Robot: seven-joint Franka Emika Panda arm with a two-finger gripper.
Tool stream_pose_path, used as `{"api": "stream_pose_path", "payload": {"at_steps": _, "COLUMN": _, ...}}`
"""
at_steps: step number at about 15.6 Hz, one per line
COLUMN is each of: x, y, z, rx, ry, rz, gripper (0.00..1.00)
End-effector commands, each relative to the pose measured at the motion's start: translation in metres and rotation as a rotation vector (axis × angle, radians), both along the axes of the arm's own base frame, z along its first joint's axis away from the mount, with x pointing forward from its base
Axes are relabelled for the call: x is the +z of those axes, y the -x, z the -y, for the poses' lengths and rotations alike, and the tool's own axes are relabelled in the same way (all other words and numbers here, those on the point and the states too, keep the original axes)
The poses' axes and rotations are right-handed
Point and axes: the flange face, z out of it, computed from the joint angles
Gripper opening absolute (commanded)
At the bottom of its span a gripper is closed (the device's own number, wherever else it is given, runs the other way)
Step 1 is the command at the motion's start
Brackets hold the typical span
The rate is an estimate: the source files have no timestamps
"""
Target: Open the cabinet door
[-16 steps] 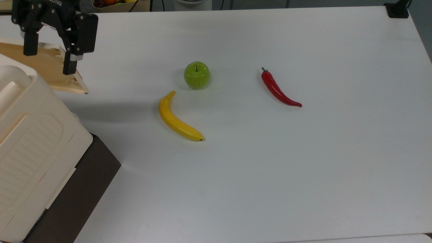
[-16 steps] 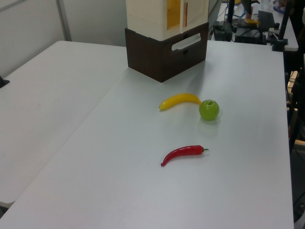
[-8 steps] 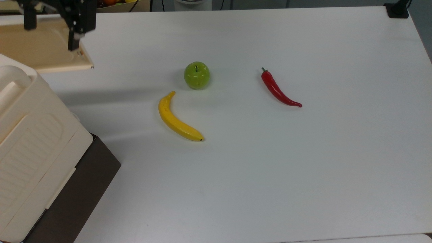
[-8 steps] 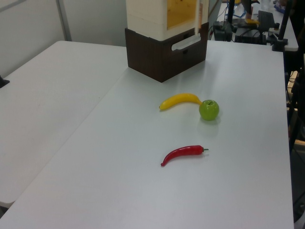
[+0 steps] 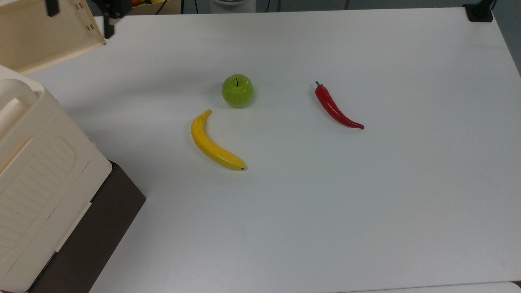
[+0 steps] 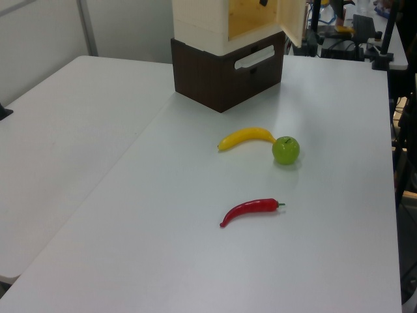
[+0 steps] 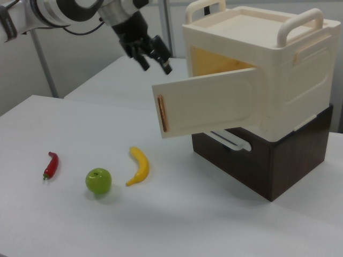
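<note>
Cabinet door (image 7: pixel 206 101) stands swung well out from the cabinet (image 7: pixel 257 69), hinged on the right view's right, so that its tan inner face shows in the top view at about 10 o'clock of the frame and the yellow-lit interior lies open to the right view; judged from this, the opening is largely done. The cabinet sits on a dark brown base (image 7: pixel 268 160), which raises the door clear of the table (image 5: pixel 366 203), so the panel can sweep without meeting the fruit. The gripper (image 7: pixel 154 58) hangs in the air just beyond the door's free edge, at about 11 o'clock from the door in the right view, its two fingers parted and nothing between them; it touches neither door nor cabinet, which suggests a release, though that is only a reading of the pose. A slim copper-coloured strip runs along the door's free edge, probably the part meant for pulling. The banana (image 5: pixel 213 142), green apple (image 5: pixel 237 90) and red chilli (image 5: pixel 336 108) lie well apart from the cabinet, toward 3 o'clock of it in the top view, outside the door's arc and playing no part in the job
</note>
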Motion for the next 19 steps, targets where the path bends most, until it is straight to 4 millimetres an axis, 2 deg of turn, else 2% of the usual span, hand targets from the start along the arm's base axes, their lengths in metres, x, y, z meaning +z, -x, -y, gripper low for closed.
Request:
{"api": "stream_pose_path", "payload": {"at_steps": 1, "x": -0.031, "y": 0.003, "z": -0.051, "rx": 0.099, "ry": -0.056, "rz": -0.101, "gripper": 1.0}}
{"api": "stream_pose_path", "payload": {"at_steps": 2, "x": -0.04, "y": 0.004, "z": -0.065, "rx": 0.126, "ry": -0.06, "rz": -0.138, "gripper": 1.0}}
{"api": "stream_pose_path", "payload": {"at_steps": 6, "x": -0.054, "y": 0.023, "z": -0.103, "rx": 0.24, "ry": -0.092, "rz": -0.262, "gripper": 1.0}}
{"api": "stream_pose_path", "payload": {"at_steps": 12, "x": -0.08, "y": 0.061, "z": -0.145, "rx": 0.286, "ry": -0.092, "rz": -0.359, "gripper": 1.0}}
{"api": "stream_pose_path", "payload": {"at_steps": 14, "x": -0.084, "y": 0.071, "z": -0.146, "rx": 0.264, "ry": -0.093, "rz": -0.37, "gripper": 1.0}}
{"api": "stream_pose_path", "payload": {"at_steps": 19, "x": -0.082, "y": 0.07, "z": -0.129, "rx": 0.2, "ry": -0.103, "rz": -0.361, "gripper": 1.0}}
